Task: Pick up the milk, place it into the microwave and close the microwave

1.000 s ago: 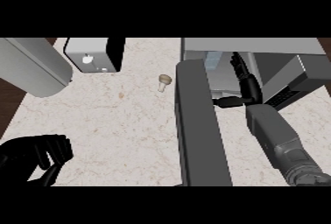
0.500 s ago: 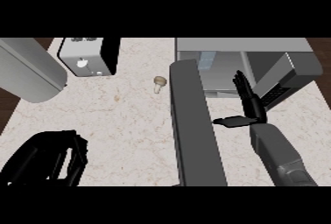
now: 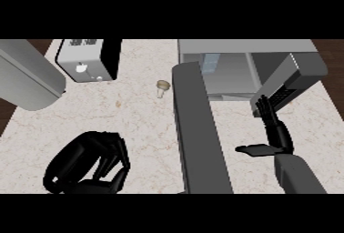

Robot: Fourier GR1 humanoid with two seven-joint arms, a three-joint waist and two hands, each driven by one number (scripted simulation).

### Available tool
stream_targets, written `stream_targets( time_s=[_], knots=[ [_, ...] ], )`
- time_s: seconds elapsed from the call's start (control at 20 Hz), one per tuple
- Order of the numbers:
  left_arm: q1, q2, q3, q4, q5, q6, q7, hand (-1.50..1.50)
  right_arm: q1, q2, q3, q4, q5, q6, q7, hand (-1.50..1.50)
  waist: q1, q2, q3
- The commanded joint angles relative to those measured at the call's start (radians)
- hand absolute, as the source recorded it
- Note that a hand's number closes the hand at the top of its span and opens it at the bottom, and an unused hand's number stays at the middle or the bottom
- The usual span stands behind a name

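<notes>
Tabletop (image 3: 134, 132) pale speckled stone look, smooth and matt; microwave (image 3: 232, 77) and its open door (image 3: 198, 132) plain grey, metal-like, matt; toaster (image 3: 87, 59) brushed-metal face with black sides; both hands, left hand (image 3: 84, 166) and right hand (image 3: 275, 132), glossy black plastic.
</notes>
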Motion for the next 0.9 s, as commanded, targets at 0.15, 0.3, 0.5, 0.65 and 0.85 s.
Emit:
stream_targets(
  time_s=[0.15, 0.3, 0.5, 0.65, 0.85],
  knots=[
    [-0.188, -0.001, -0.089, 0.254, -0.157, 0.038, -0.137, 1.50, 0.217, -0.007, 0.042, -0.214, -0.023, 0.058, -0.014, -1.50, -0.014, 0.001, -0.001],
    [-0.197, -0.001, -0.226, 0.331, -0.211, 0.129, -0.155, 1.50, 0.312, -0.028, 0.056, -0.338, -0.044, 0.088, 0.005, -1.50, -0.021, 0.000, -0.002],
    [-0.214, -0.001, -0.364, 0.486, -0.286, 0.241, -0.235, 1.50, 0.415, -0.059, 0.076, -0.486, -0.070, 0.132, 0.012, -1.50, -0.029, 0.001, -0.002],
    [-0.265, -0.001, -0.477, 0.629, -0.286, 0.382, -0.299, 1.50, 0.421, -0.116, 0.076, -0.555, -0.090, 0.162, 0.041, -1.50, -0.028, 0.006, -0.001],
    [-0.395, -0.001, -0.495, 0.825, -0.258, 0.492, -0.423, 1.50, 0.463, -0.135, 0.093, -0.663, -0.147, 0.234, 0.074, -1.50, -0.033, 0.011, -0.002]
  ],
)
